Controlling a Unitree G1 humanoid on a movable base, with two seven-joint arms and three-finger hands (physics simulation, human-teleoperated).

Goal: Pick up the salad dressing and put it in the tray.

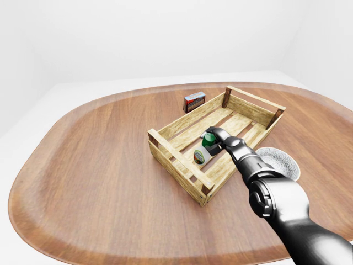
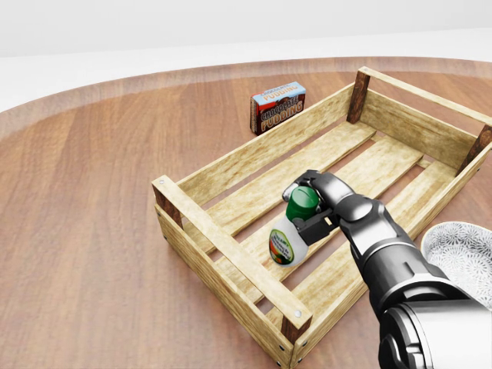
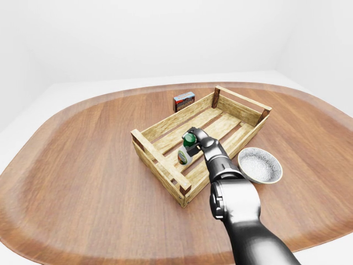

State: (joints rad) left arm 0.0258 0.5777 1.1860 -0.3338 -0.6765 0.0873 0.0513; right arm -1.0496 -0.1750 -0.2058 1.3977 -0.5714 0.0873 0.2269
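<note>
The salad dressing bottle (image 2: pixel 287 241), white with a green cap and a green label, is inside the wooden slatted tray (image 2: pixel 227 233), tilted, with its base near the tray's slats. My right hand (image 2: pixel 306 207) reaches into the tray from the lower right of the head view. Its fingers (image 2: pixel 317 224) close round the bottle's cap end. Whether the bottle's base touches the slats I cannot tell. The same shows in the left-eye view, hand (image 1: pixel 211 140) and bottle (image 1: pixel 199 157). My left hand is not in any view.
A chocolate pudding box (image 2: pixel 278 107) stands on the round wooden table (image 2: pixel 84 231) just beyond the tray's far long side. A grey patterned bowl (image 3: pixel 260 165) sits on the table right of the tray, beside my right forearm.
</note>
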